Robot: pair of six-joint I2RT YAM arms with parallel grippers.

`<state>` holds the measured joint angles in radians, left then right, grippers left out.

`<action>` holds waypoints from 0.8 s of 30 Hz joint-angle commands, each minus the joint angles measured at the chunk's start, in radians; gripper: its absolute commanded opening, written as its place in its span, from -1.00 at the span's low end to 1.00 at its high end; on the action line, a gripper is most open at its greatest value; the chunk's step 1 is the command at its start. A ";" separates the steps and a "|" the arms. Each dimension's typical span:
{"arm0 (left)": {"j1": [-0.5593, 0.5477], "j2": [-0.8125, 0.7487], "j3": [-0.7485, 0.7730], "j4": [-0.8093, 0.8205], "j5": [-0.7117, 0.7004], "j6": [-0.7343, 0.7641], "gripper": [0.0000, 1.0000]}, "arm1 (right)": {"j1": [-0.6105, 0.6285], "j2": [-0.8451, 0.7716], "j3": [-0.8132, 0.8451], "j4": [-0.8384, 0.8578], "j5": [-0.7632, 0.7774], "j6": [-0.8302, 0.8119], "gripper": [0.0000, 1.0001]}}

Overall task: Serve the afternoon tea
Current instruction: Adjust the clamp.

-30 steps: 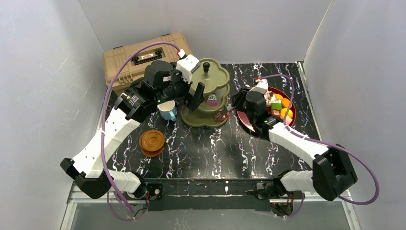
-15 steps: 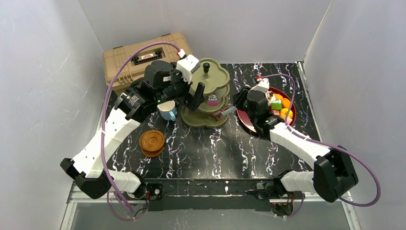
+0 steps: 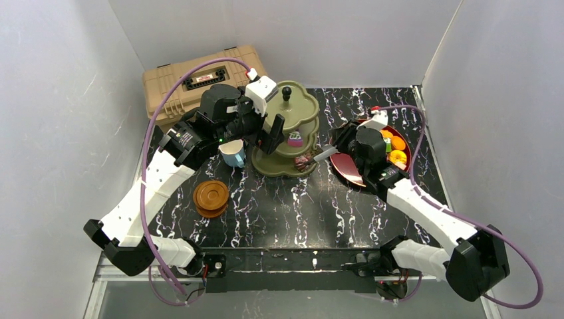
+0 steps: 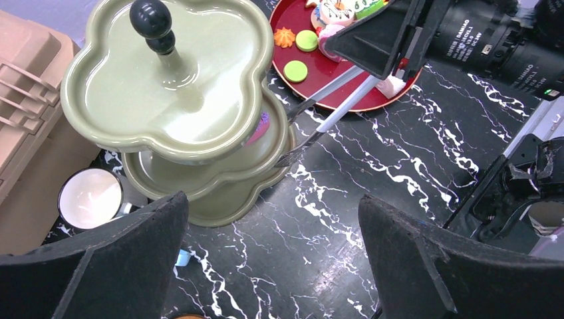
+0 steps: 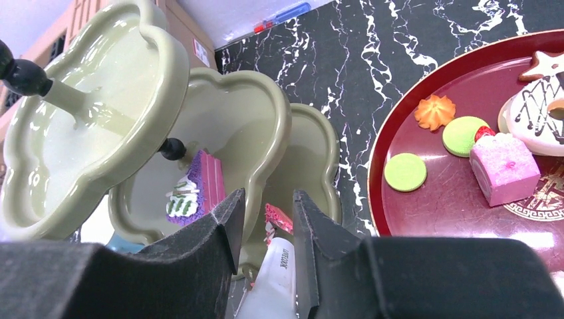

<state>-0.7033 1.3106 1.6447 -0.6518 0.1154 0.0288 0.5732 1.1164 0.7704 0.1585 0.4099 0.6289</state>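
The olive-green three-tier stand [image 3: 286, 129] with a black knob [image 3: 286, 93] stands at the back middle. A purple and pink cake [image 5: 193, 186] lies on its middle tier. My right gripper [image 3: 336, 150] is shut on white-handled tongs [image 5: 276, 279]. The tongs are spread open, and a small red cake piece [image 5: 278, 218] lies on the bottom tier. My left gripper [image 4: 273, 252] is open and empty, held above the table beside the stand [image 4: 166, 86]. A light-blue mug [image 3: 231, 153] stands left of the stand, and stacked brown saucers [image 3: 211, 197] lie nearer.
A dark red tray [image 5: 432, 199] right of the stand holds a pink cake [image 5: 503, 167], green discs [image 5: 406, 171], an orange piece [image 5: 435, 111] and a white donut [image 5: 542, 126]. A tan toolbox [image 3: 193, 80] sits at the back left. White walls close in on three sides.
My right wrist has swung to the right and back, and the tongs now reach a little further left over the stand's bottom tier. My left arm has not moved.
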 commanded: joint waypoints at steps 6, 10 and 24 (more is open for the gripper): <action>0.004 -0.031 0.030 -0.017 0.050 0.006 0.96 | -0.006 -0.108 0.038 -0.095 0.066 -0.022 -0.59; 0.000 -0.054 -0.027 -0.008 0.199 0.079 0.96 | -0.006 -0.138 0.159 -0.303 0.100 -0.070 -0.62; -0.349 0.024 -0.342 0.540 -0.120 0.305 0.96 | -0.006 -0.015 0.667 -0.861 0.135 -0.010 -0.87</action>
<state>-1.0138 1.2930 1.3338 -0.3851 0.1257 0.2958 0.5701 1.0679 1.3544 -0.5686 0.5232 0.5827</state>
